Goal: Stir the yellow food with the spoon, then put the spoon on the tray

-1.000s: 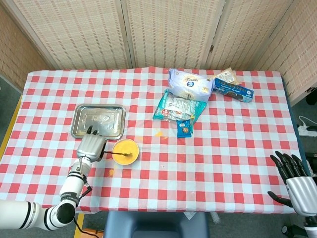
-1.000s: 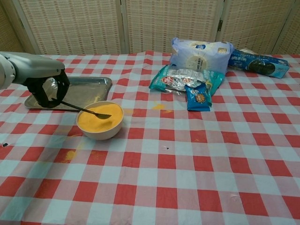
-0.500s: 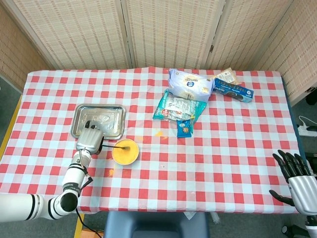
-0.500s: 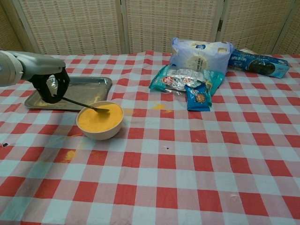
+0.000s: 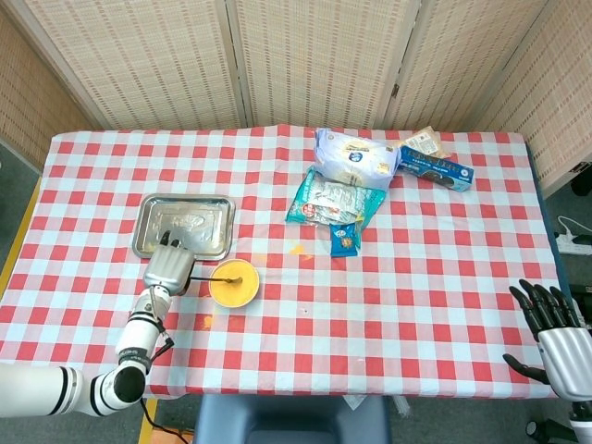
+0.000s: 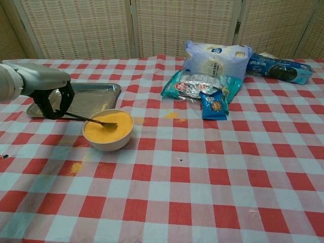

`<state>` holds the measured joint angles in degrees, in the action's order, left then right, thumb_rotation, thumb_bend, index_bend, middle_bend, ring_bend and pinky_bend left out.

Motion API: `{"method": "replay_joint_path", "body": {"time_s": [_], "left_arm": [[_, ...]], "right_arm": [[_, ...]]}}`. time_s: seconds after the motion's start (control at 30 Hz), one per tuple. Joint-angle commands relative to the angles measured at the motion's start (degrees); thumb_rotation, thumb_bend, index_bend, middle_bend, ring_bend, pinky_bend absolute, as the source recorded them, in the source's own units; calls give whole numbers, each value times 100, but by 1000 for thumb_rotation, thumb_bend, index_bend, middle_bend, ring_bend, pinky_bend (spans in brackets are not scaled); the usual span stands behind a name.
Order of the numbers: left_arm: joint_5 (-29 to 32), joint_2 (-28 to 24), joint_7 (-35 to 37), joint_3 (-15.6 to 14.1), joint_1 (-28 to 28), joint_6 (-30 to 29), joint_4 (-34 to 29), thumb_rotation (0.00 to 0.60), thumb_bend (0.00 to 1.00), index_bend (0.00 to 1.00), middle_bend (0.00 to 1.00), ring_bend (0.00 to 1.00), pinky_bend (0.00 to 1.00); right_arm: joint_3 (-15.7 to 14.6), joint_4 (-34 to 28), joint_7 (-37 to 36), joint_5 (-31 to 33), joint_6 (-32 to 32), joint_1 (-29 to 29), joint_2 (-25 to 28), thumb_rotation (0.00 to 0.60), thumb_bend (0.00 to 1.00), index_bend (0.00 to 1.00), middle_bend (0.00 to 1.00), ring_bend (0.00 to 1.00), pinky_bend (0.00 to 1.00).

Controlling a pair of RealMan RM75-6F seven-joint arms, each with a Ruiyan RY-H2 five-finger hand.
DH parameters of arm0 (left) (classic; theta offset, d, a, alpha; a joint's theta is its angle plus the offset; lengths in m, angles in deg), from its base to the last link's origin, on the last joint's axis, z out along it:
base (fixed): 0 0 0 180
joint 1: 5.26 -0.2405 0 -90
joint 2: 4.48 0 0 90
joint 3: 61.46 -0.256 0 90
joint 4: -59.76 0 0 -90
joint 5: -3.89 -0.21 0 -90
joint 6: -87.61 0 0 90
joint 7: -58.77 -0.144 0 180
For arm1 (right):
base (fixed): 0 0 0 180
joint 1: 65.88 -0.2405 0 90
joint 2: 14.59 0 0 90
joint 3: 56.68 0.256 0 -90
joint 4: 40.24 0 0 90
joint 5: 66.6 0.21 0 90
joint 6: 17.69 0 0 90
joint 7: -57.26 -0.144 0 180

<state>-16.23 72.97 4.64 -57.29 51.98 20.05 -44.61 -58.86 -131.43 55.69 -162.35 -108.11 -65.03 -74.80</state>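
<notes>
Gripping the spoon (image 6: 87,119) by its handle end, my left hand (image 6: 54,100) has its fingers curled tight around it, just in front of the tray (image 6: 96,94). The spoon lies nearly level, long axis running from the hand rightward, its bowl resting in the yellow food (image 6: 108,127) inside the bowl (image 6: 108,143). My right hand (image 5: 555,337) is at the table's near right corner, fingers apart, apparently holding nothing.
</notes>
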Motion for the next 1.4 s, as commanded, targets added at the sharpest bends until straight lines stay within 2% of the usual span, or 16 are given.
{"method": "replay_joint_path", "body": {"time_s": [0.03,0.23,0.5,0.8,0.97,1.4], "left_arm": [[-65,-7,-2,-71,-37,2,-47,600,485,877,408,166,22],[-39,-98,95,-80,-80,95,-191,600,488,877,408,167,23],[-182,-472,245,-89,-180,-41,-659,600,486,877,409,167,24],[-233,-627,224,-140,-200,-124,-917,600,486,877,409,167,24],[-20,-464,25,-179,-83,-55,-734,600,487,877,409,167,24],[360,-126,1,-27,124,206,7,600,486,877,410,167,24]], "right_arm": [[-25,-6,8,-64,-40,17,-1,600,0,0,0,0,0],[-58,-12,44,-127,-98,55,6,600,0,0,0,0,0],[-71,-30,68,-151,-88,59,7,600,0,0,0,0,0],[-83,-26,57,-190,-146,90,9,600,0,0,0,0,0],[-98,-21,-1,-220,-136,82,30,600,0,0,0,0,0],[-81,-24,-53,-146,-15,32,61,600,0,0,0,0,0]]}}
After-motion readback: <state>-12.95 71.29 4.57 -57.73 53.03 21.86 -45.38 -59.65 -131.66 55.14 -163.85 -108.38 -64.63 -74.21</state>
